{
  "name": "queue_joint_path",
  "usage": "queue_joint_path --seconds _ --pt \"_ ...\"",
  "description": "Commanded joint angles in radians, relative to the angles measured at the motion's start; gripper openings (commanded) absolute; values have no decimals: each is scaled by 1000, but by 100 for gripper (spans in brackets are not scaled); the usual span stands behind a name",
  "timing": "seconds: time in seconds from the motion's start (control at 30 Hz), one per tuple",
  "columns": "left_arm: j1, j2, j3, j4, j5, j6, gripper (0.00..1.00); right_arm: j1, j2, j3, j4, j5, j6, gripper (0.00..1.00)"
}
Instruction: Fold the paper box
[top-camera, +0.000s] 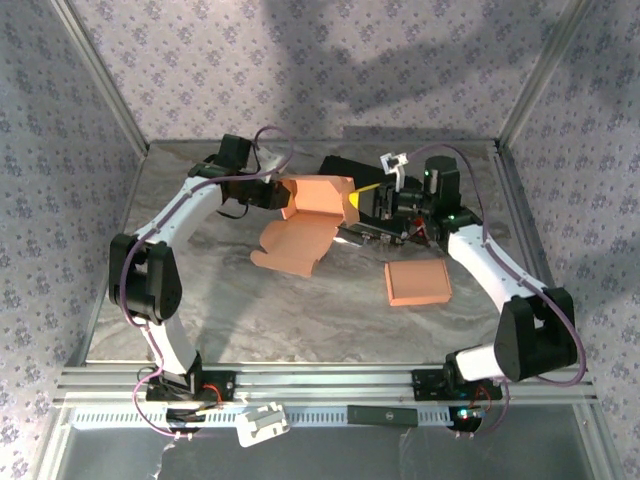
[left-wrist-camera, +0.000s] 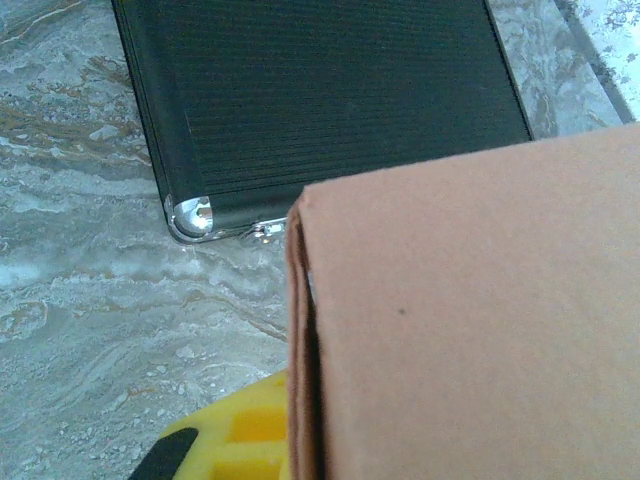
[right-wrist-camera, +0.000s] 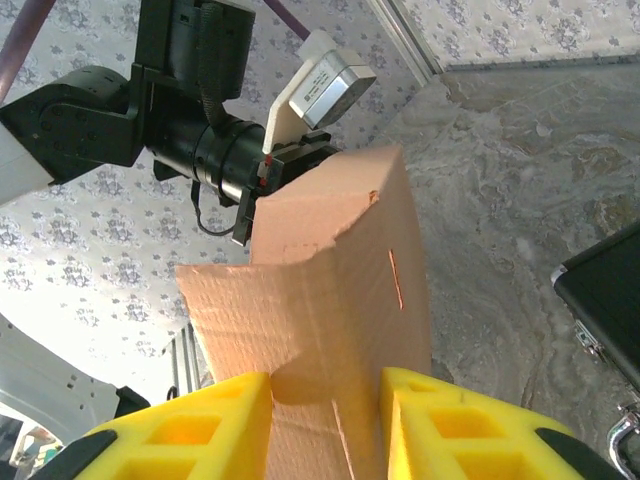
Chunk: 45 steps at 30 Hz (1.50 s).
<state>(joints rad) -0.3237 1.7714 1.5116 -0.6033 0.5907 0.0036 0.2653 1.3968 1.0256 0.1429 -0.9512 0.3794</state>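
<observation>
Right fingers (right-wrist-camera: 215, 395) straddle paper box (right-wrist-camera: 340, 280), case (left-wrist-camera: 320, 100) beyond

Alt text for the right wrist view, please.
The right gripper's yellow jaws straddle a panel of a half-folded brown paper box, while the left gripper clamps its far upper edge. A black case corner shows at right on the marbled table.

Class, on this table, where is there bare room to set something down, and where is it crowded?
Free: the near strip of table, between its front edge and the flat box. Crowded: the far middle, around the paper box and black case.
</observation>
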Motion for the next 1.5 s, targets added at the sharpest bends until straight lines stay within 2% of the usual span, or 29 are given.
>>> queue_joint_path --seconds 0.0,0.37,0.43,0.63,0.87,1.03,1.17,1.47 --pt "-9 0 28 -10 20 20 0 11 19 47 -62 -18 -58 35" --pt "-47 -33 21 -9 -83 -41 0 106 33 119 -249 208 -194 35" --pt "-55 -47 11 -4 -100 -49 0 127 39 138 -289 279 -213 35" --pt "-72 -74 -6 -16 -143 -56 0 209 46 159 -363 594 -252 35" --pt "-95 -91 -8 -24 -172 -60 0 320 81 236 -415 893 -284 31" --pt "-104 -103 -5 -30 -187 -60 0 368 125 277 -441 1035 -256 26" --pt "-113 -109 -6 -37 -197 -62 0 397 148 289 -439 1116 -221 28" --pt "-124 -117 3 -56 -223 -68 0 451 211 348 -479 1299 -187 12"
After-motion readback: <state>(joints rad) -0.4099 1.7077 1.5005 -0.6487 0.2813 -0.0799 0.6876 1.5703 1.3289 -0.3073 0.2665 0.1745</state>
